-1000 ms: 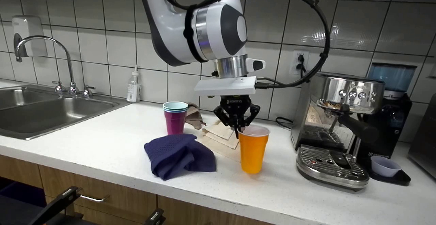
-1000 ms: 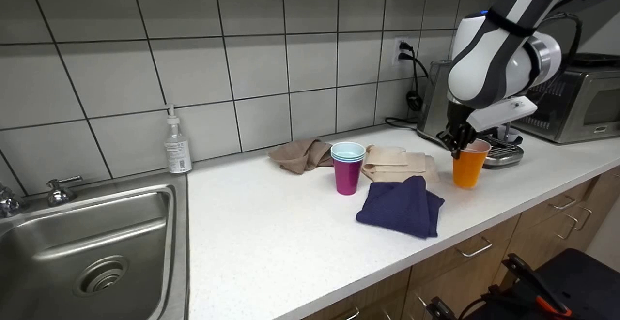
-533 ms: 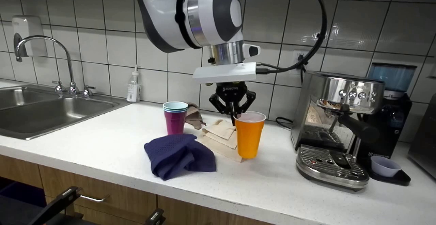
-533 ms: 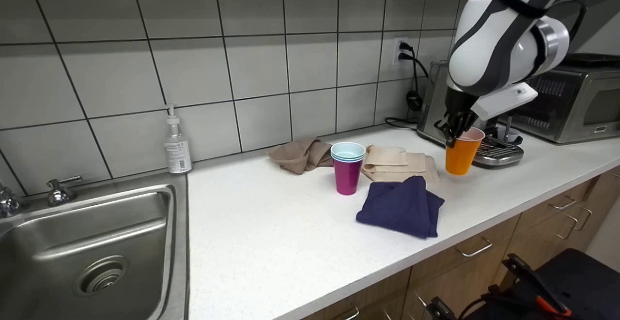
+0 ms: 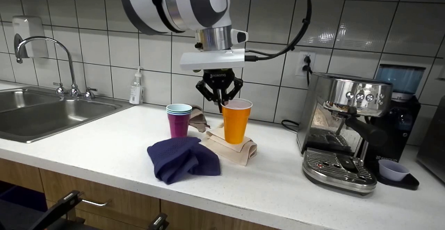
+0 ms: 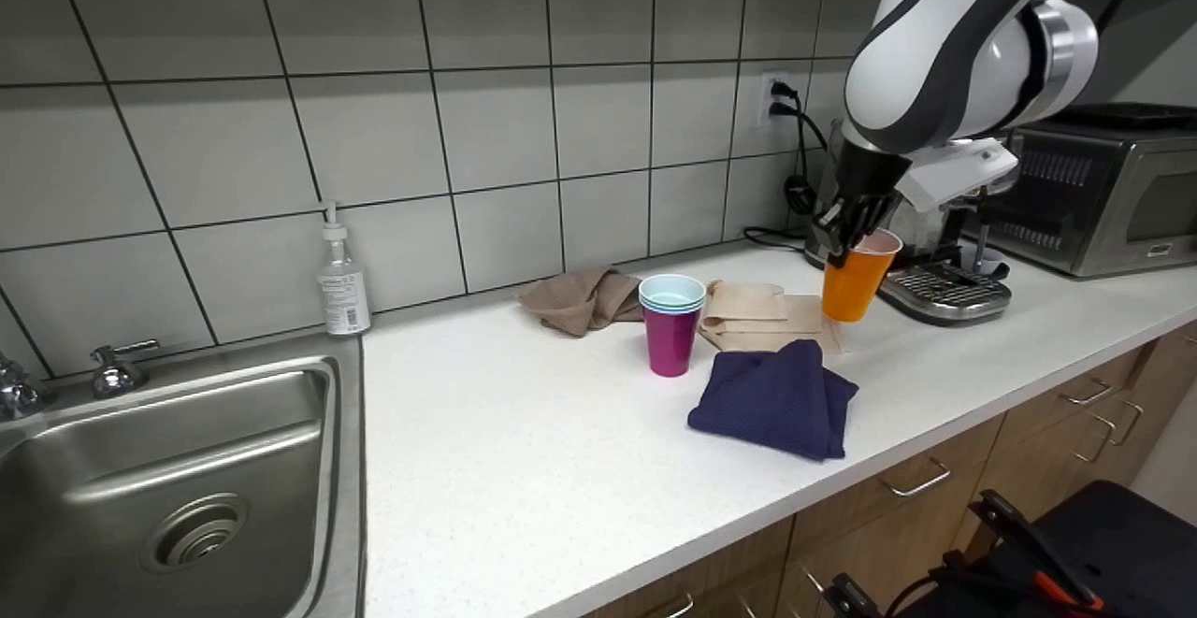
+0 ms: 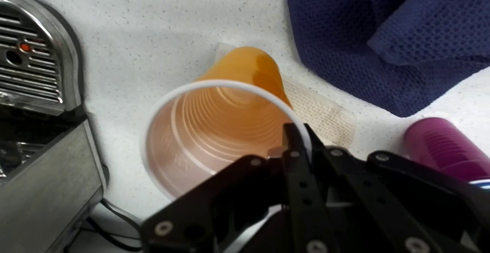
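My gripper (image 5: pixel 221 108) is shut on the white rim of an orange cup (image 5: pixel 236 124), one fingertip inside the cup and one outside. In the wrist view the rim runs between the two fingertips (image 7: pixel 294 140). The cup hangs slightly tilted above the counter, its mouth up. It also shows in the other pictures: an exterior view (image 6: pixel 853 286) and the wrist view (image 7: pixel 245 63). Folded beige cloths (image 5: pixel 240 153) lie below and behind the cup. A dark blue cloth (image 5: pixel 184 158) and a stack of purple and light blue cups (image 5: pixel 178 125) stand beside them.
A coffee machine (image 5: pixel 342 171) stands on the far side of the cup from the stack. A brown cloth (image 6: pixel 582 300) lies near the tiled wall. A soap bottle (image 6: pixel 344 295) stands by the steel sink (image 6: pixel 341 468). A microwave (image 6: pixel 1103 197) stands behind the arm.
The gripper has risen with the orange cup in its hold, and the cup has left the counter. Both have moved toward the cup stack and the beige cloths.
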Robot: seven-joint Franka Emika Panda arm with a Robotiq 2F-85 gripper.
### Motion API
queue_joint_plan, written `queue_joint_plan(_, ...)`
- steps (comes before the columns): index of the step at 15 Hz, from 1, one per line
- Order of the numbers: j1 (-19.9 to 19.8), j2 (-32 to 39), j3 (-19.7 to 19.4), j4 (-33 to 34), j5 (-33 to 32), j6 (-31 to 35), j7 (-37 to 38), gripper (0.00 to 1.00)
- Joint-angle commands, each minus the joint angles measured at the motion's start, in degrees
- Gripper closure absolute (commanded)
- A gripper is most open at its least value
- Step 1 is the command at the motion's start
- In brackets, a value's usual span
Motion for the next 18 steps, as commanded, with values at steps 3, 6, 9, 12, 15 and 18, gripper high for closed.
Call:
queue_joint_plan(3, 3.04, -5.55, 0.46, -2.19, 6.64, -0.43, -6.67, 0.99)
queue_joint_plan(6, 5.13, -6.42, 0.55, -1.93, 8.81, -0.27, -8.40, 0.99)
queue_joint_plan(9, 6.76, -6.65, 1.11, -1.67, 9.00, 0.35, -8.62, 0.99)
queue_joint_plan(12, 8.24, -6.96, 1.59, -1.48, 9.29, 0.68, -8.68, 0.99)
queue_joint_plan(15, 9.99, -7.60, 1.67, -1.13, 10.57, 0.67, -9.01, 0.99)
queue_joint_plan(18, 11.86, -8.61, 1.63, -0.74, 12.35, 0.35, -9.54, 0.99)
